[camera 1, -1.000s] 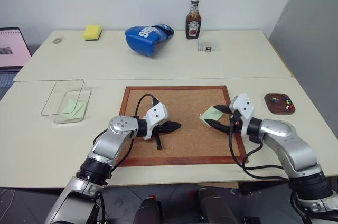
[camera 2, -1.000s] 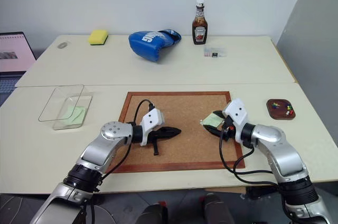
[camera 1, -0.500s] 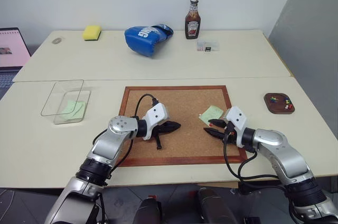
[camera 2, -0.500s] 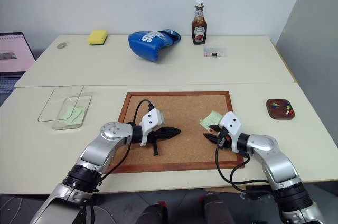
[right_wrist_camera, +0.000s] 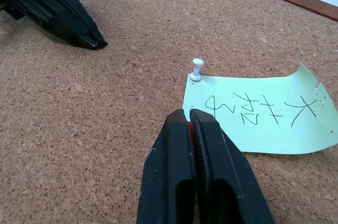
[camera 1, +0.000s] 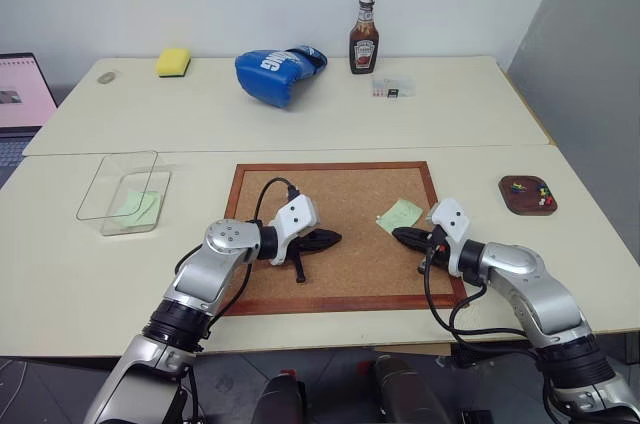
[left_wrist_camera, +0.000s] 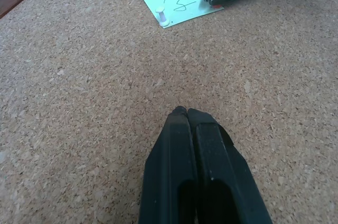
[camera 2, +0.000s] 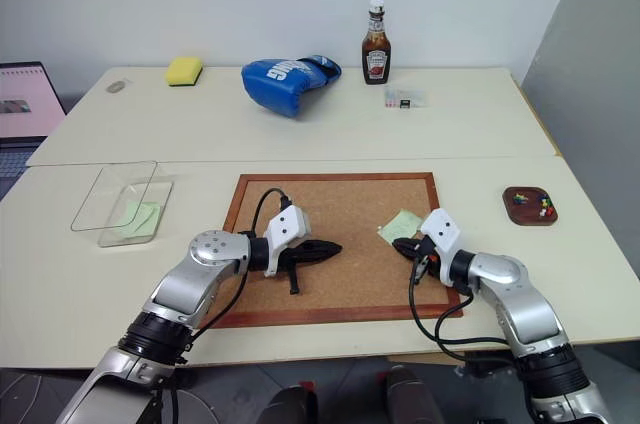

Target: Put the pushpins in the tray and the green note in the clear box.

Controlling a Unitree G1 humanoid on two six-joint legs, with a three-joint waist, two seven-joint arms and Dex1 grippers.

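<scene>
A pale green note (camera 1: 400,214) with handwriting lies on the cork board (camera 1: 340,274). A white pushpin (right_wrist_camera: 197,69) stands in one of its corners. My right gripper (right_wrist_camera: 189,115) is shut at the note's near corner, and a sliver of a red pushpin (right_wrist_camera: 188,128) shows between its fingers. My left gripper (camera 1: 338,237) rests shut and empty on the cork, a hand's width left of the note. The dark brown tray (camera 1: 528,195) at the right holds several coloured pushpins. At the left, the clear box (camera 1: 124,202) holds another green note (camera 1: 137,206).
On the far table stand a blue boxing glove (camera 1: 275,68), a ketchup bottle (camera 1: 364,38), a yellow sponge (camera 1: 174,61) and a small clear case (camera 1: 392,88). A laptop (camera 1: 22,94) sits at the left edge.
My right gripper went from open to shut and sank a little onto the note's near corner. The left arm kept still.
</scene>
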